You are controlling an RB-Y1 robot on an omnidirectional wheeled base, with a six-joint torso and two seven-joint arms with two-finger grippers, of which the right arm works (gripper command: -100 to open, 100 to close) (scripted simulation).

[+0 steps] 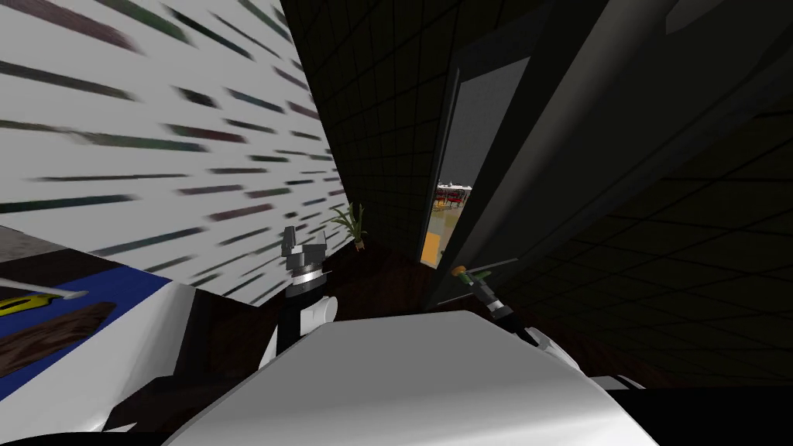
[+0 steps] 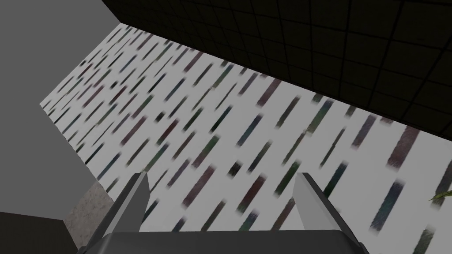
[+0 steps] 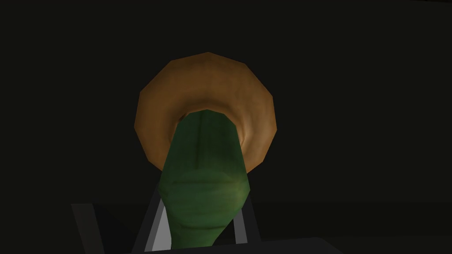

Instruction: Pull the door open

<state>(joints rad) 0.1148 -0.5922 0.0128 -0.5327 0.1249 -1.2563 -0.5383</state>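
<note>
Green handle (image 3: 203,172) sits clamped between right gripper (image 3: 199,214) fingers up close; head view shows the door (image 1: 515,147) ajar; left gripper (image 2: 220,178) fingers spread.

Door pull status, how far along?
Done: right gripper has its jaws shut on the green handle, and the door is ajar, with a narrow bright gap at its edge. In hand: the pull. Left: most of the swing; the gap is just a sliver. Left gripper hangs open, unused.
</note>
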